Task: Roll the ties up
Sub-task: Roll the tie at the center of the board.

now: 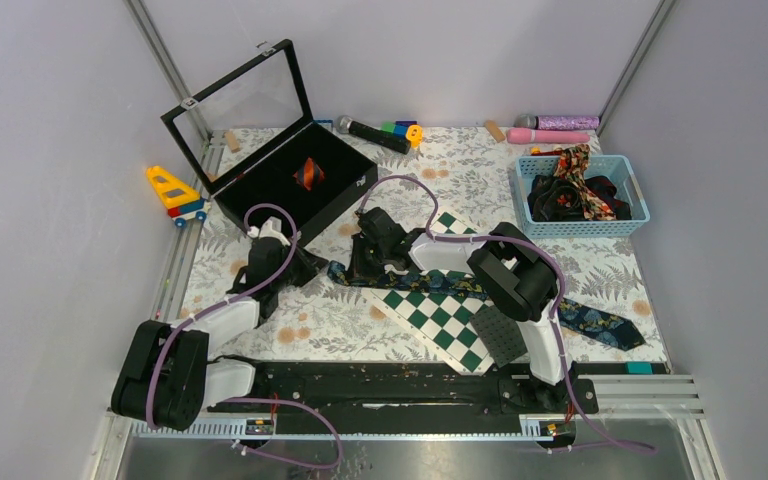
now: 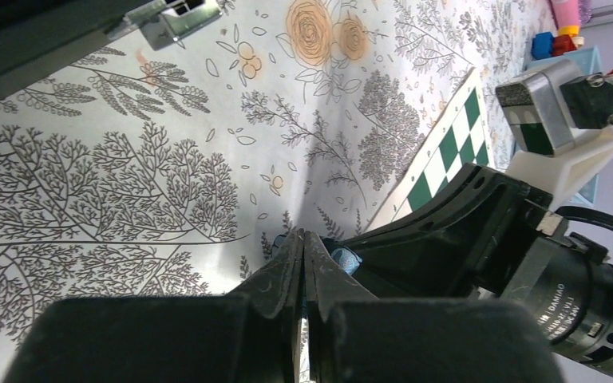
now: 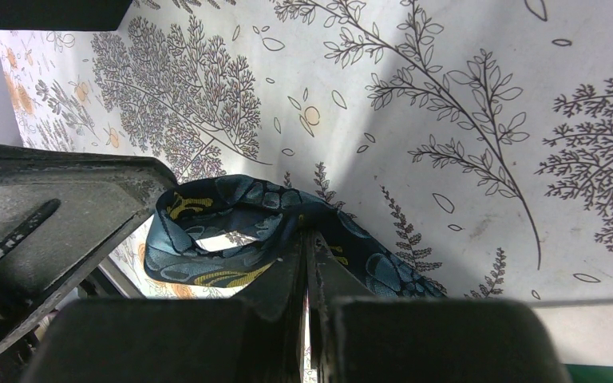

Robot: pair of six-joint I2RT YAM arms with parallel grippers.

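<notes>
A dark navy-teal floral tie (image 1: 600, 322) lies across the leaf-print table and over the green-and-white chequered board (image 1: 440, 315). Its left end is folded into a small loop (image 3: 231, 215). My right gripper (image 1: 360, 268) (image 3: 307, 237) is shut on the tie beside that loop. My left gripper (image 1: 312, 268) (image 2: 303, 237) is shut just left of it, and blue tie fabric (image 2: 345, 259) peeks out at its tips. A rolled red-orange and black striped tie (image 1: 308, 172) sits in the open black case (image 1: 345, 160). More ties (image 1: 570, 195) are heaped in the blue basket (image 1: 585, 228).
A black microphone (image 1: 372, 133), coloured blocks (image 1: 400, 130) and a pink microphone (image 1: 550, 136) lie along the back edge. A toy truck (image 1: 175, 193) stands off the mat at the left. The case's glass lid (image 1: 240, 100) stands raised behind my left arm.
</notes>
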